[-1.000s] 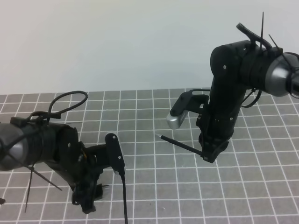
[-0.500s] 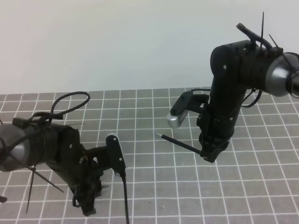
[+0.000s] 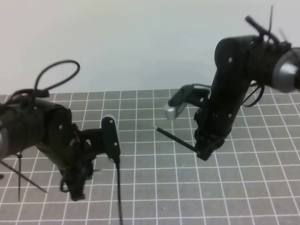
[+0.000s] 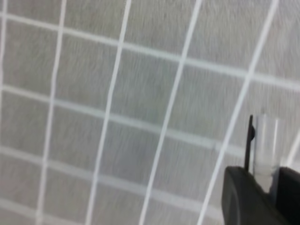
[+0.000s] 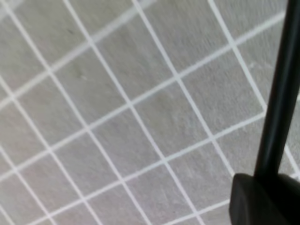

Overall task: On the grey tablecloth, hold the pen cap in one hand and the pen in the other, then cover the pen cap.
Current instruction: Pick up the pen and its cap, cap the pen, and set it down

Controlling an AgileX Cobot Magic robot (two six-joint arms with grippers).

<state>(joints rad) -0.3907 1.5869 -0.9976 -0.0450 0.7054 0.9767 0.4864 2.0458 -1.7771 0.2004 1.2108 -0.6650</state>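
The grey tablecloth (image 3: 154,187) with its white grid covers the table. My right gripper (image 3: 205,151) is shut on the rear end of the pen (image 3: 176,139), which hangs above the cloth and points up-left; the right wrist view shows the pen (image 5: 279,89) rising from a dark finger (image 5: 262,199). In the left wrist view my left gripper (image 4: 266,177) is shut on the pen cap (image 4: 262,150), a small pale piece with a thin black clip, held above the cloth. The left arm (image 3: 56,136) is at the left of the high view, and the cap is hard to make out there.
A black cable (image 3: 117,197) hangs from the left wrist camera (image 3: 110,136) down to the front edge. The right wrist camera (image 3: 174,110) juts out above the pen's tip. Grid cloth lies open between the two arms.
The left gripper has closed on the pen cap and the left arm has lifted up and back from the cloth. The right arm with the pen has shifted slightly up and left.
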